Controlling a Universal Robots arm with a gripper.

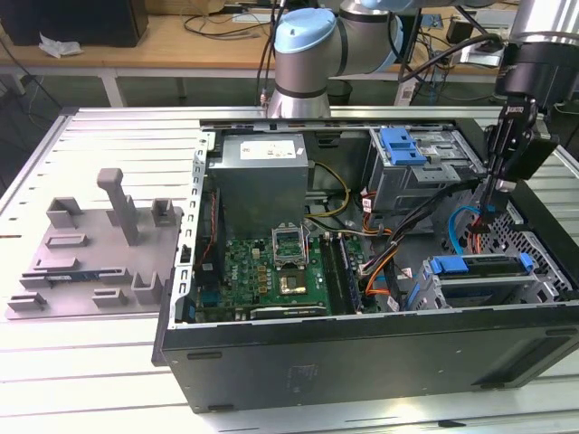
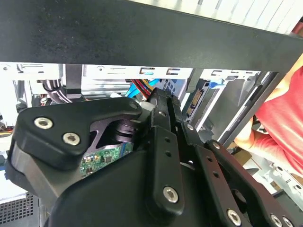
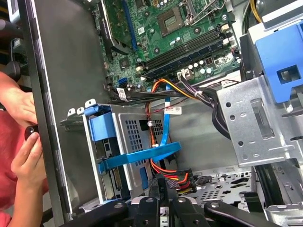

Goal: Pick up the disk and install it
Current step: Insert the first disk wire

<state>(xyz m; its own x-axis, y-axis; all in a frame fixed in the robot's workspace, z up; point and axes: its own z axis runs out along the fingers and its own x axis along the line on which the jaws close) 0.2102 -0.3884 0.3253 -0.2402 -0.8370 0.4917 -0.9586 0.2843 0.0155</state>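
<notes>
Open black steel tower case [image 1: 362, 362] lying on ribbed aluminium bench [image 1: 109, 145]. Disk [image 1: 484, 267] already sitting in perforated metal cage [image 3: 137, 137] on exterior view's right, blue plastic caddy edges showing (flat slab, snug fit). Gripper [image 1: 488, 215] hanging near it, black jointed links, jaws look pressed together. Flat blue ribbon cable [image 3: 142, 155] loops across cage. Someone's hand [image 3: 26, 158] just outside case wall.

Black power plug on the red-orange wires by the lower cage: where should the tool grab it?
Likely the rigid body of the black plug, pinched across its broad flat faces, not the red-orange wires. Approach from the end opposite the wires, where the tool is now; the lower cage stands close beside it.
</notes>
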